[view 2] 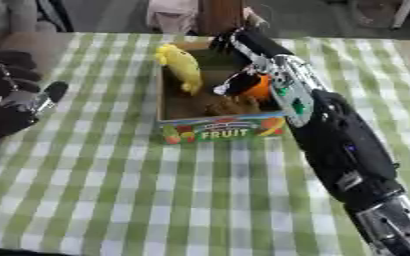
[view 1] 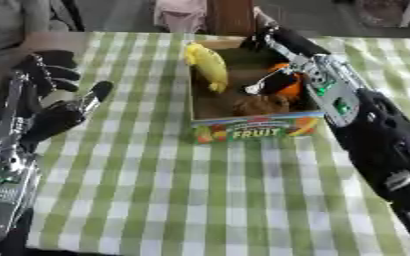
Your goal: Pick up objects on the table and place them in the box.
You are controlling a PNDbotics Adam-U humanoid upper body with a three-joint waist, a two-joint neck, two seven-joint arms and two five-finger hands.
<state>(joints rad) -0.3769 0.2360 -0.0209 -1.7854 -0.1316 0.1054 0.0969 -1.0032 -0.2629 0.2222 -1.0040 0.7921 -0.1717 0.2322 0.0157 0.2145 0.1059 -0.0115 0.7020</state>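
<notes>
1. Now, your right hand reaches over the box at upper centre of the frame, its arm running in from the lower right. A thumb or finger points down toward the orange item inside, but you cannot tell whether the fingers grip it or have let go.
2. If you are releasing, straighten the fingers fully while they are low in the box, so nothing bounces out.
3. Lift straight up before swinging away; the arm lies close to the box's right wall and could drag it.
4. Mind the yellow item leaning on the left wall, and the brown one near the front.
5. Your left hand idles at the left edge, fingers relaxed, holding nothing.
6. No loose objects show on the cloth; check the table before reaching again.
</notes>
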